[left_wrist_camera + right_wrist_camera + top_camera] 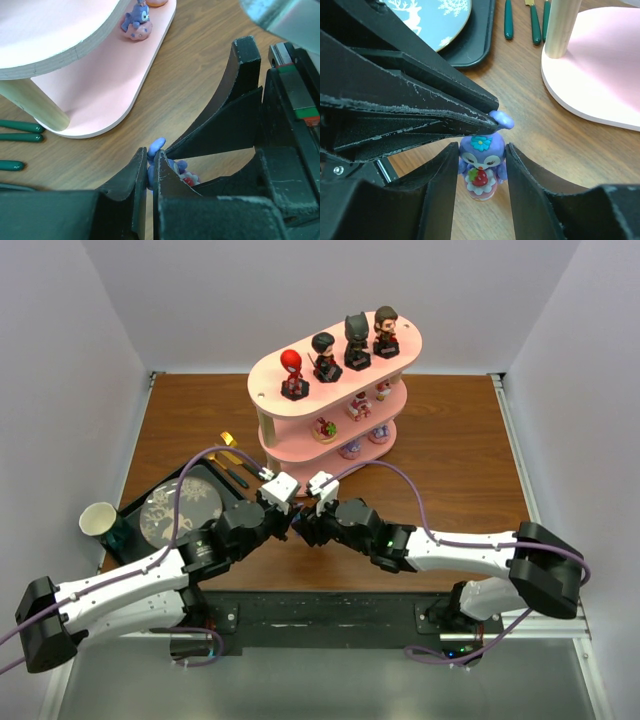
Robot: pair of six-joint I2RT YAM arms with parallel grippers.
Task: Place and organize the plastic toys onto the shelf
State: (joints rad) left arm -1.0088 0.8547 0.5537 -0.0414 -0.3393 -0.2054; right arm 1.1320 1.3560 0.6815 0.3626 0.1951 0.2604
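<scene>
Left jaws pressed together, pinching the purple toy (480, 162) by its ear. Right jaws bracket its body; touching or just shy, can't tell. Looks like a handover: the ear pinch is too flimsy for placing. Toy is upright, with big eyes, a teal flower on its head and a strawberry at its chest. It's held well above the counter (560, 140), short of the shelf (345, 377). Four big-headed figures (325, 355) stand on the top board.

Brown wooden table (450, 470), pink shelf (272, 380) toward the back, black tray (470, 50) front left, cutlery (232, 462) lying between them
</scene>
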